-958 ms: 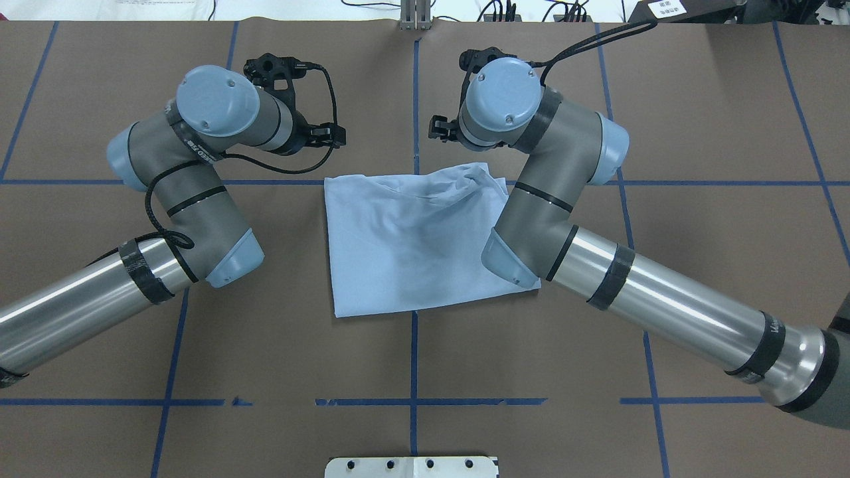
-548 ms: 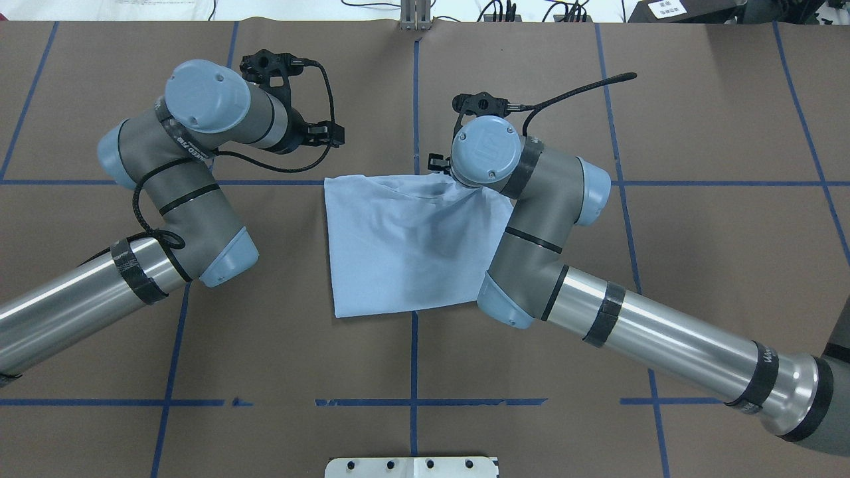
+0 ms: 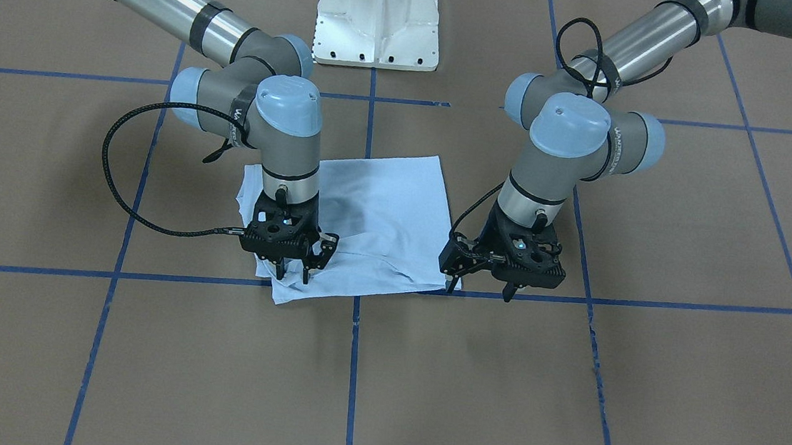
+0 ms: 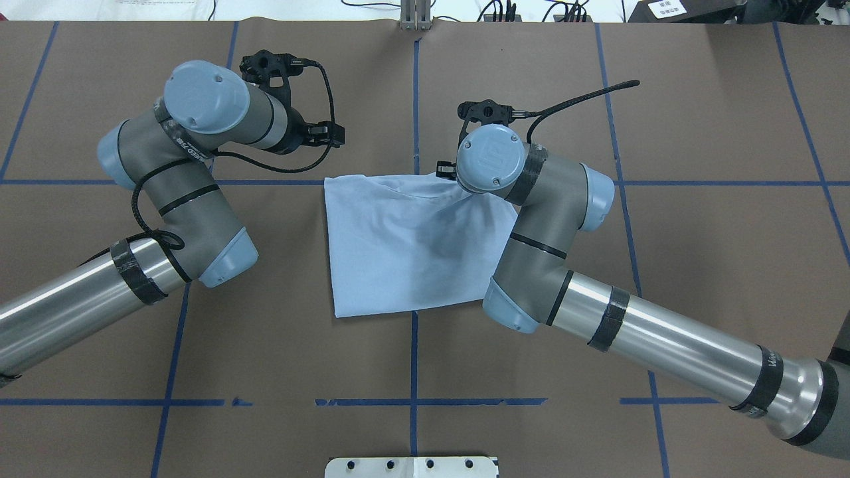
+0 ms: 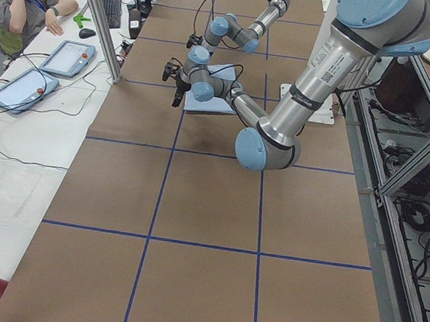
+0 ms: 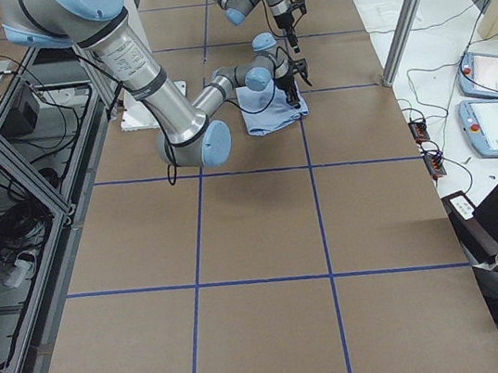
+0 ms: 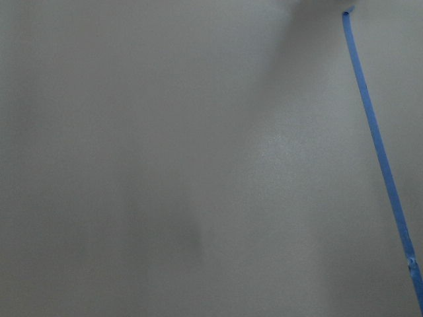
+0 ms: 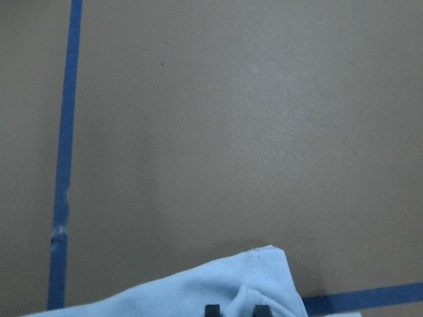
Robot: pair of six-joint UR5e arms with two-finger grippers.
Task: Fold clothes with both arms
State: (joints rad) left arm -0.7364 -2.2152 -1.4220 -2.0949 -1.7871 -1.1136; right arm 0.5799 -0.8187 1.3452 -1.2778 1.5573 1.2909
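**Right pincer comes down on the shirt's far edge**

Clock hours are read from the robot's side in the overhead view, with 12 pointing away from it.

Nearest, at 6, sits 1 white base plate. From it 2 arms reach out over the brown table: the left arm from 8, the right arm from 4.

At the centre lies 1 light blue shirt, folded into a rough rectangle. Its print does not show.

A second ago its 1 o'clock corner stood up in a loose hump and the right wrist was beyond the cloth. That hump now lies lower and the right edge runs straighter. The right pincer has dropped onto the far edge at 1. Its 2 fingers stand a little apart, tips on the cloth with a small pucker between them. I judge this is tidying or re-gripping the fold, not a finished fold.

The left pincer has barely moved. It hangs spread wide over bare table, just beside the shirt's 11 o'clock corner.

Blue tape lines grid the table. Beyond the far edge, 1 person sits by 2 tablets.
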